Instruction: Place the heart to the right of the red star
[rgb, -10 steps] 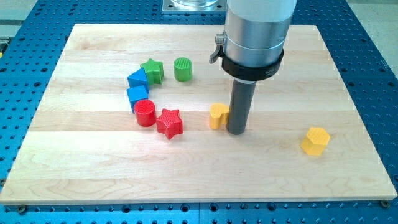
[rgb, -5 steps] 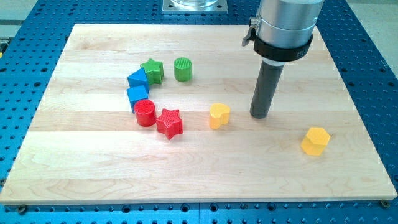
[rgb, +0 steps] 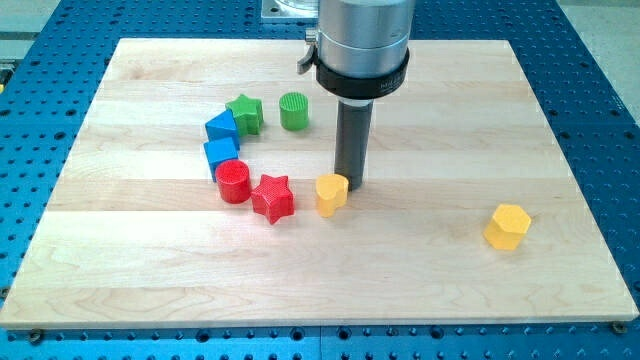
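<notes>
The yellow heart (rgb: 331, 194) lies on the wooden board just right of the red star (rgb: 273, 197), with a small gap between them. My tip (rgb: 351, 186) stands on the board right against the heart's upper right side. The rod rises straight up from there to the grey arm body at the view's top.
A red cylinder (rgb: 233, 182) touches the red star's left. Two blue blocks (rgb: 221, 153) (rgb: 221, 126), a green star (rgb: 245, 113) and a green cylinder (rgb: 293, 110) curve above it. A yellow hexagon (rgb: 506, 226) sits at the view's right.
My tip swung out to the right of the heart, then came back left against its upper right side. The heart has slid left, closer to the red star.
</notes>
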